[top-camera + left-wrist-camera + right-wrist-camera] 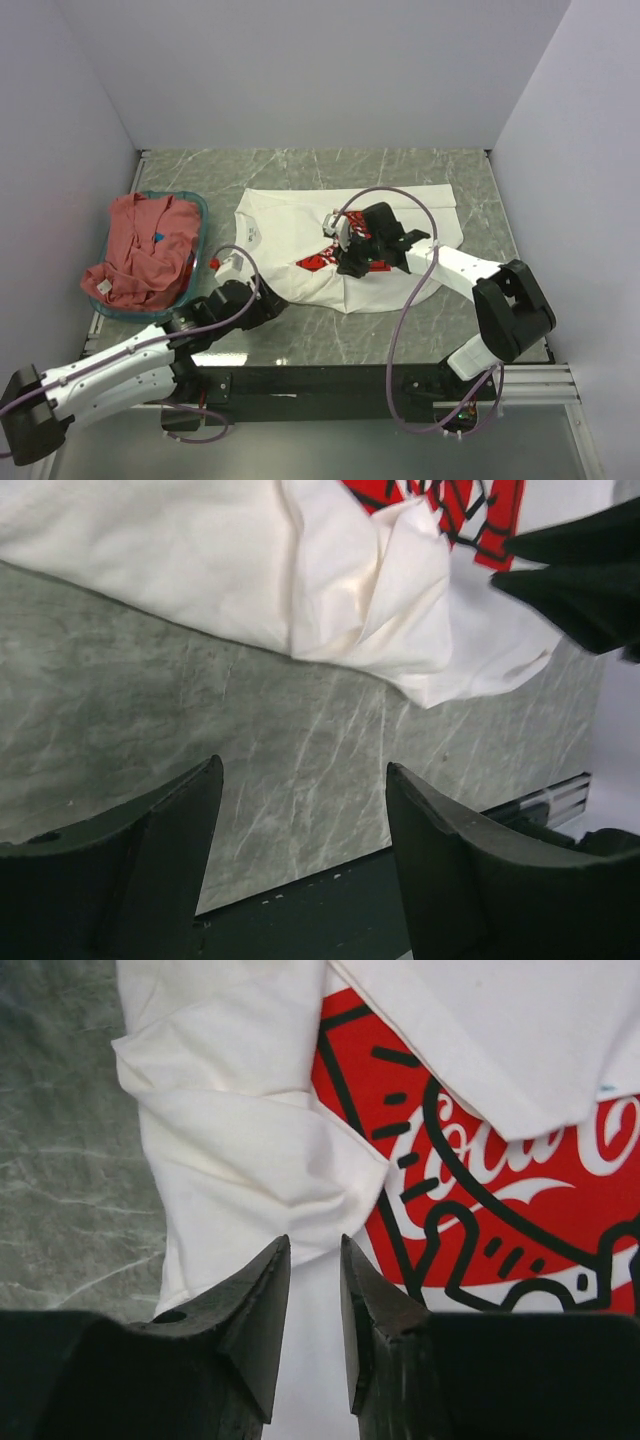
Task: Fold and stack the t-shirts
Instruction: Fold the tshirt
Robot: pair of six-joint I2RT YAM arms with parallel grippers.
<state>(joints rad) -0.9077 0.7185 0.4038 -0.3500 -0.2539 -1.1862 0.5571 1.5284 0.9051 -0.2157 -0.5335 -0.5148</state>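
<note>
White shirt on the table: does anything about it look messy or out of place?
Yes. The white tee lies unevenly: its near edge is bunched into a crumpled fold that partly covers the red print. Beside it, the red tee sits in a crumpled heap in the basket.

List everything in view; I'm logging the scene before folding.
white t-shirt: 1, white with red Coca-Cola print, partly folded at table centre
salmon-red t-shirt: 1, salmon-red, bunched in the basket
basket: 1, teal, table's left edge
table: 1, grey-green marble, under everything
left arm: 1, white and black, near left; jaws open over bare table beside the white t-shirt
right arm: 1, white and black, near right; jaws narrowly apart over the white t-shirt by the print, grip unclear
</note>
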